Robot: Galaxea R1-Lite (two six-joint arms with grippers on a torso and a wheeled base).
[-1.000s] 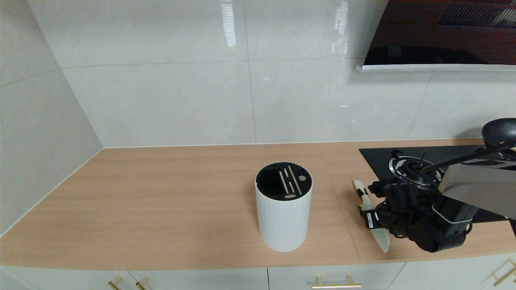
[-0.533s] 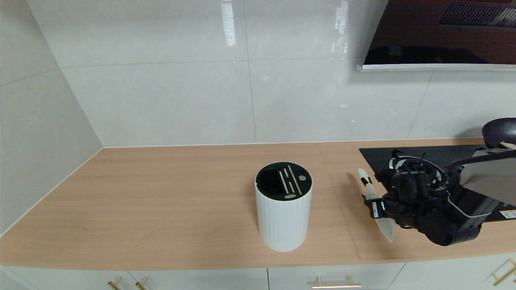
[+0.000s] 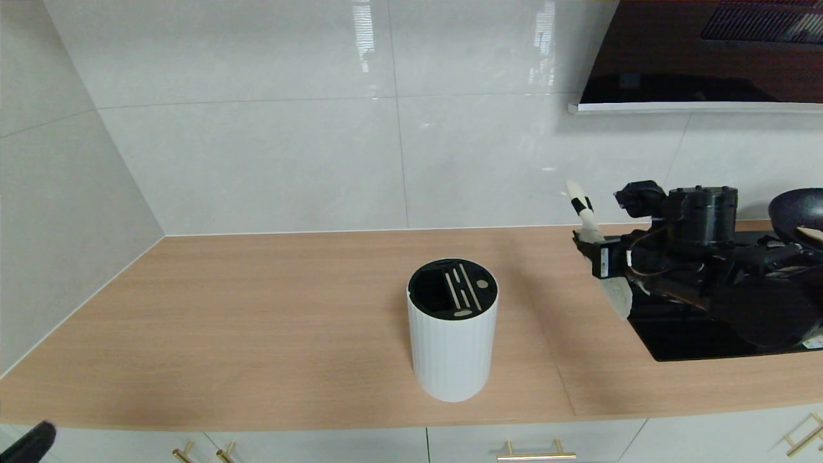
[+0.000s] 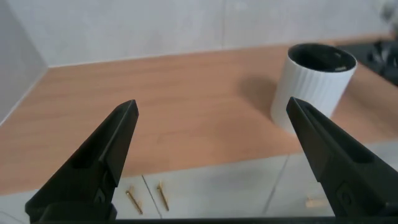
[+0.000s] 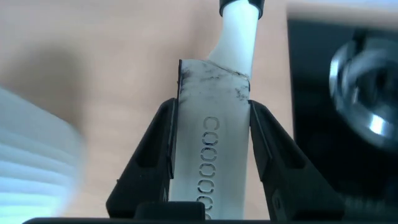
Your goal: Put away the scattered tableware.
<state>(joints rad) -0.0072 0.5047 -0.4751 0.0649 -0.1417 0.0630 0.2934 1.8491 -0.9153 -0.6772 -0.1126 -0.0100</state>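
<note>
Right tool [image 3: 602,258] grips knife [image 3: 579,199] aloft.

Nothing reads as words for me. The knife [image 5: 213,158] clamped in my right pincer [image 5: 211,115] bears a row of ring-shaped marks along its blade — letters or mere pattern, I cannot tell. A white label [image 3: 605,260] on that pincer's side is too small to read.

One white ribbed cylindrical holder [image 3: 452,334] at frame centre; one white-bladed knife [image 3: 617,292] and one black glass hob [image 3: 675,337] at right.
</note>
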